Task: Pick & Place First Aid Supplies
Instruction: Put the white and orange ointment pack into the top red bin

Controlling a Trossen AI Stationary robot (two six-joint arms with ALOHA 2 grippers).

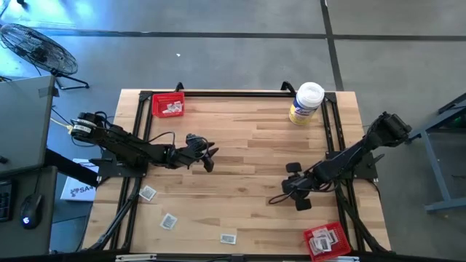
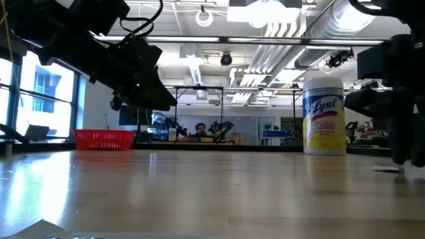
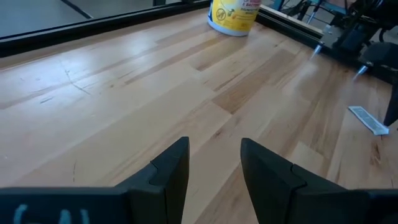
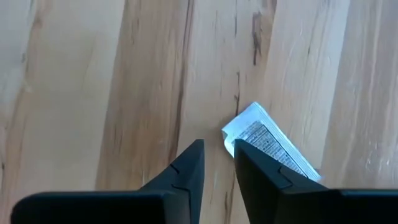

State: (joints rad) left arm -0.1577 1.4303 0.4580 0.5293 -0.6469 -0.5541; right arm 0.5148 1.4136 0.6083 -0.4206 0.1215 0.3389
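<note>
The right gripper (image 4: 216, 163) hangs low over the pale wooden table (image 1: 247, 145), fingers slightly parted, grasping nothing. A small flat white-and-grey printed packet (image 4: 268, 142) lies on the wood just beside one fingertip, its long axis diagonal to the fingers, a corner pointing between them. Closing here would likely pinch only that corner or push the packet aside. The left gripper (image 3: 214, 165) waits apart, released.

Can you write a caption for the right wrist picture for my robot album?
Right tool pointing down at a white packet lying on the wooden table.
</note>
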